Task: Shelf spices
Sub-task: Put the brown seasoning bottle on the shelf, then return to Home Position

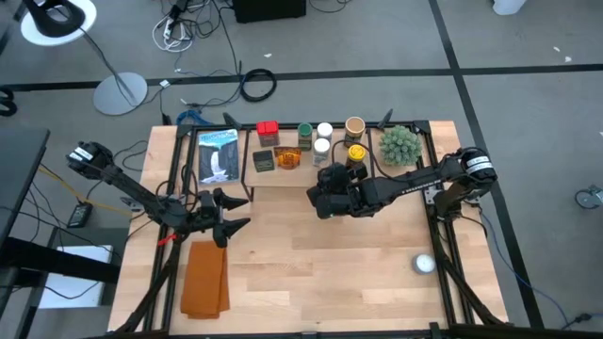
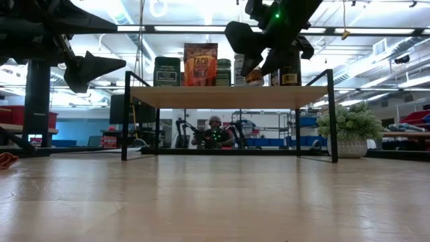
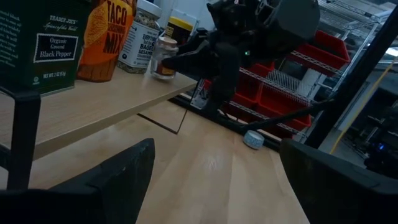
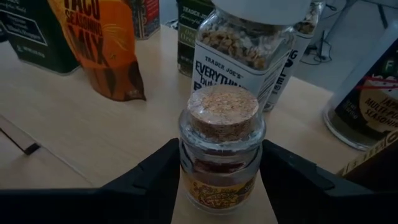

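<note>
shelf (image 1: 283,176): most spices already on it
right gripper (image 4: 217,186): jaws around cork-lid jar (image 4: 222,149) at the shelf's front edge, grip looks loosening
left gripper (image 1: 229,212): jaws released, waiting over bench (image 1: 320,264)
left to do: probably just let go

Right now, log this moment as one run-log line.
right gripper: around cork-lidded jar standing on shelf, jaws flanking it | left gripper: open, waiting over table, empty
</note>
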